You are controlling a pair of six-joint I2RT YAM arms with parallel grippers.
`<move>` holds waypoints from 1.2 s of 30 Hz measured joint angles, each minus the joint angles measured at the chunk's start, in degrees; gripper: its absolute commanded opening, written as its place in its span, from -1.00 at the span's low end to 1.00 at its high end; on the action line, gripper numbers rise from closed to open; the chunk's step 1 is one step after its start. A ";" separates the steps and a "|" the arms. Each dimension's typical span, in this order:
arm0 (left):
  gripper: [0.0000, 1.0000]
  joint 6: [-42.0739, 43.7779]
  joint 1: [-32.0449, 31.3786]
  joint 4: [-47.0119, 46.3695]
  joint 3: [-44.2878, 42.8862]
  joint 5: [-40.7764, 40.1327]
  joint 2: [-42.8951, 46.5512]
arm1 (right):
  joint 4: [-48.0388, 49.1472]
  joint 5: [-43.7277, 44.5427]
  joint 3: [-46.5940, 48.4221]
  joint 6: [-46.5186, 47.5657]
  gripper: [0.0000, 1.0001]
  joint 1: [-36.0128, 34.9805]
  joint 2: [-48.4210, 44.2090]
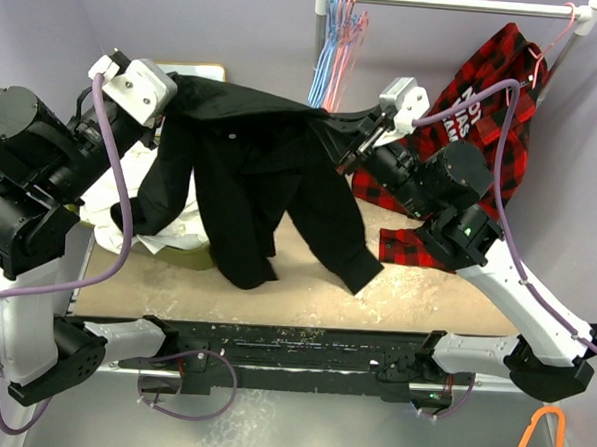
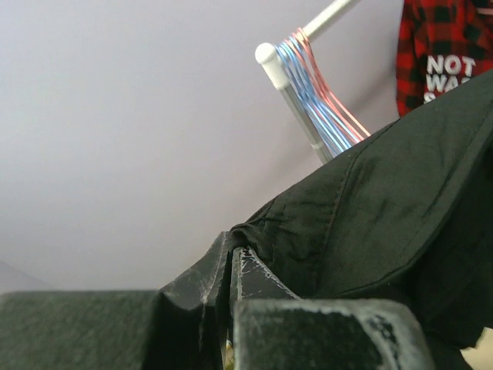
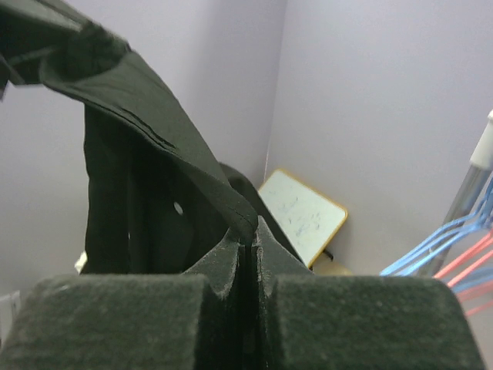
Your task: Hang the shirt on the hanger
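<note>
The large black long-sleeved button-up shirt hangs over the bench, its top edge pinched by the left pincer and the right pincer. I think both should hold it taut and level, so the shoulders open evenly.

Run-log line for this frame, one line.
state: shirt held up | left fingers: shut on shirt | right fingers: shut on shirt | shirt: stretched between both arms, sleeves hanging over table
</note>
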State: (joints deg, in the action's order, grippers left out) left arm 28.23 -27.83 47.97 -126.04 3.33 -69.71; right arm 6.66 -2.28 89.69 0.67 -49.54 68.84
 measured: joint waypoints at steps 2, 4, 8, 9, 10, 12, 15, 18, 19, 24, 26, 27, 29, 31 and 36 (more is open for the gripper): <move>-1.00 -0.02 0.00 0.20 2.58 0.59 0.55 | -0.92 0.33 -3.15 0.26 -1.00 -0.15 -1.53; -1.00 -0.04 0.09 1.20 10.21 2.54 3.08 | -0.44 1.16 -10.40 -0.07 -1.00 -0.22 -4.63; -1.00 1.03 0.48 9.18 30.88 14.56 7.17 | -0.04 -0.76 -29.81 -2.75 -1.00 0.11 -11.17; -1.00 1.68 0.48 11.82 35.65 18.25 7.13 | 1.03 -3.04 -34.99 -4.07 -1.00 0.20 -12.07; -1.00 2.14 0.48 13.88 39.47 21.27 6.62 | 2.03 -5.35 -40.11 -5.60 -1.00 0.22 -12.48; -1.00 3.72 0.46 18.12 47.50 27.34 3.48 | 5.31 -11.76 -50.75 -9.66 -1.00 0.26 -12.31; -1.00 5.70 0.46 22.69 51.98 31.39 0.66 | 9.16 -19.04 -61.66 -14.91 -1.00 0.15 -12.33; -1.00 7.48 0.46 24.39 52.15 34.58 2.40 | 14.47 -24.98 -67.58 -19.15 -0.22 0.09 -14.49; -1.00 7.78 0.46 24.59 52.13 35.23 3.39 | 16.31 -26.32 -68.02 -20.26 0.12 0.07 -15.10; -1.00 9.40 0.46 26.12 51.89 37.62 7.08 | 23.19 -27.54 -66.88 -22.38 0.80 0.02 -14.82; -1.00 9.79 0.46 26.80 51.89 37.57 7.23 | 24.24 -26.77 -66.82 -22.16 0.84 0.04 -14.32; -1.00 9.97 0.46 26.95 51.89 37.51 7.26 | 24.44 -26.45 -66.82 -22.10 0.84 0.04 -14.12; -1.00 9.99 0.46 26.95 51.89 37.33 7.41 | 24.81 -24.90 -66.77 -21.79 0.82 0.02 -13.60; -1.00 9.99 0.46 26.95 51.89 37.07 7.91 | 25.33 -23.58 -66.53 -21.38 0.76 0.04 -12.72; -1.00 9.92 0.46 26.93 51.89 36.68 8.70 | 29.42 -27.67 -65.16 -22.12 0.75 0.04 -8.85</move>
State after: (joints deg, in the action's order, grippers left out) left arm 38.15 -27.38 74.89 -74.15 40.01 -61.01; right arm 36.07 -29.95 24.53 -21.45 -49.50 59.99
